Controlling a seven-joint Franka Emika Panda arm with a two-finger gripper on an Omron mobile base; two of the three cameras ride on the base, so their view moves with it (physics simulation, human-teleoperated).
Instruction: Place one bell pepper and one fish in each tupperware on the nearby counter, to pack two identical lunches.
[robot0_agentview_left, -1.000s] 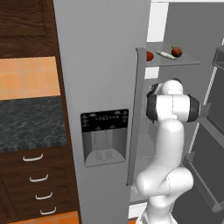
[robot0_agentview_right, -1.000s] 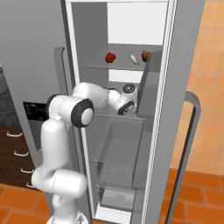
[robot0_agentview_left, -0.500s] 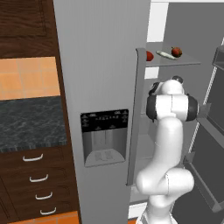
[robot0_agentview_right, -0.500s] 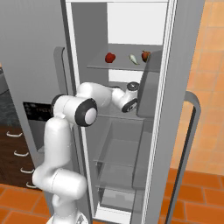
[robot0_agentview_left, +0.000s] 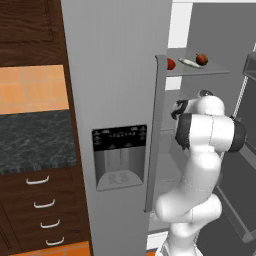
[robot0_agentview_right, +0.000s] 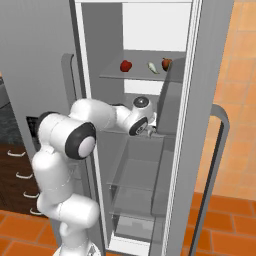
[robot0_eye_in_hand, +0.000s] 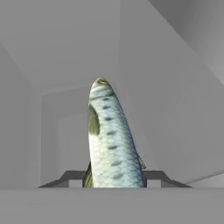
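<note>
gripper (robot0_eye_in_hand: 114, 178) clamped on fish (robot0_eye_in_hand: 111, 140) | sticking straight out ahead between tips | grabbed inside fridge (robot0_agentview_right: 145, 150) for tupperware packing

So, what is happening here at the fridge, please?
The white robot arm reaches into the open grey fridge, onto a middle shelf. In the hand view, its jaws are closing on a silvery blue-green scaled fish. A red bell pepper, a round reddish item and another pale fish lie on the glass shelf above.
</note>
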